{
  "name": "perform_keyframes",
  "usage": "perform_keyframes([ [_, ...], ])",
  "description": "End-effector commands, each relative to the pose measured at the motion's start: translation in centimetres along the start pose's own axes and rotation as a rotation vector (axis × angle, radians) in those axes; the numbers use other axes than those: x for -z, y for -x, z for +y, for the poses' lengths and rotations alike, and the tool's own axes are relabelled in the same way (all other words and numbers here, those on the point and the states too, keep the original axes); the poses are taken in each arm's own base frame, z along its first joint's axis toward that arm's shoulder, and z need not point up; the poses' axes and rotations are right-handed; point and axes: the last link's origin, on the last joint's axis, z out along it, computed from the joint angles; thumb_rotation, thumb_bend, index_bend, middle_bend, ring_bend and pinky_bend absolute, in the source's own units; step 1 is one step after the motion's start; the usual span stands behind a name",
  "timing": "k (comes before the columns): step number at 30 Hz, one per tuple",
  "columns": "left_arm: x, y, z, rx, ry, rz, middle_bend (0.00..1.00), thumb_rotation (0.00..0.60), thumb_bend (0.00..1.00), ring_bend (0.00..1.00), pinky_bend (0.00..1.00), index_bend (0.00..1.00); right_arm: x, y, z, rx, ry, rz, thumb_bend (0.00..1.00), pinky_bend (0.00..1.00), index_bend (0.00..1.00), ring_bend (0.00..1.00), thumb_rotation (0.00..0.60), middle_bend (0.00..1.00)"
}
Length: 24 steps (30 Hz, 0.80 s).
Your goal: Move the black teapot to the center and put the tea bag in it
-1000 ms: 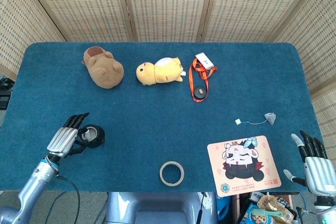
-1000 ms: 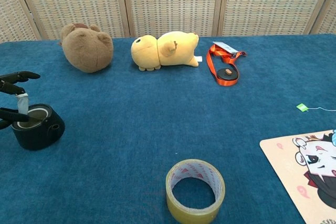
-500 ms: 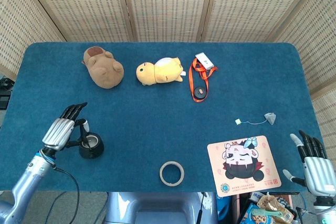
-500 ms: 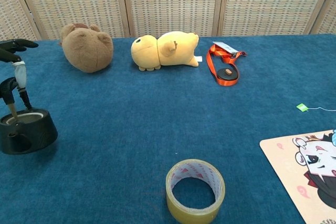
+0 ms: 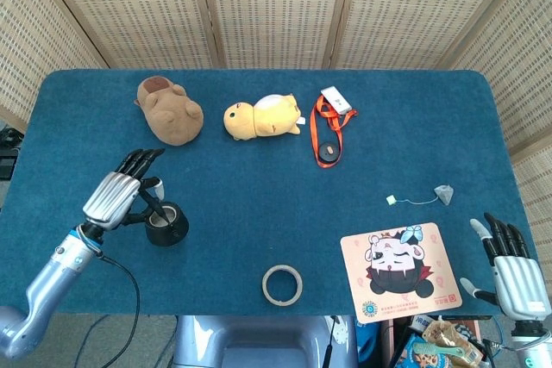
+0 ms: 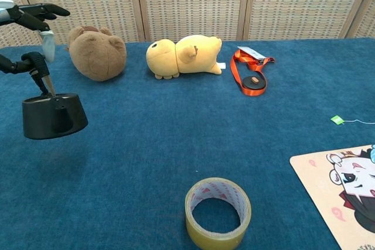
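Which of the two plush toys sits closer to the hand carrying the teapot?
The brown plush toy, at the table's far left. The yellow plush toy lies further right, away from the left hand holding the black teapot.

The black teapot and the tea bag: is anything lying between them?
In the head view, only bare blue cloth lies between the black teapot and the tea bag.

Woven folding screens (image 5: 276, 6) behind blue-carpeted table (image 5: 259, 170)

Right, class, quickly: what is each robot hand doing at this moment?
Left hand: holding the black teapot by its handle, lifted off the table.
Right hand: open, holding nothing, fingers apart.
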Motion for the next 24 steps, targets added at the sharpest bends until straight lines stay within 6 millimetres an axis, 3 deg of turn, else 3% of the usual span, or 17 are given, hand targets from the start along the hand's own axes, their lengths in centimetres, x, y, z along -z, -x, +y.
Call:
perform_keyframes([
  [1, -1.6, -0.6, 0.8, -0.028, 0.026, -0.014, 0.04, 0.6, 0.53, 0.0, 0.0, 0.6, 0.0, 0.0, -0.1, 0.004, -0.007, -0.002, 0.14, 0.0, 0.02, 0.0, 0.6, 0.02],
  [7, -4.3, -1.1, 2.3, -0.04, 0.073, -0.032, 0.04, 0.6, 0.53, 0.0, 0.0, 0.6, -0.1, 0.0, -0.3, 0.012, -0.014, -0.012, 0.14, 0.0, 0.02, 0.0, 0.6, 0.02],
  [11, -7.2, -1.2, 3.8, -0.076, 0.118, -0.042, 0.04, 0.6, 0.53, 0.0, 0.0, 0.6, -0.3, -0.2, -0.6, 0.022, -0.032, -0.01, 0.14, 0.0, 0.02, 0.0, 0.6, 0.02],
  [24, -13.1, -0.7, 8.7, -0.098, 0.208, -0.069, 0.04, 0.6, 0.53, 0.0, 0.0, 0.6, -0.9, -0.6, -0.8, 0.045, -0.043, -0.024, 0.14, 0.0, 0.02, 0.0, 0.6, 0.02],
])
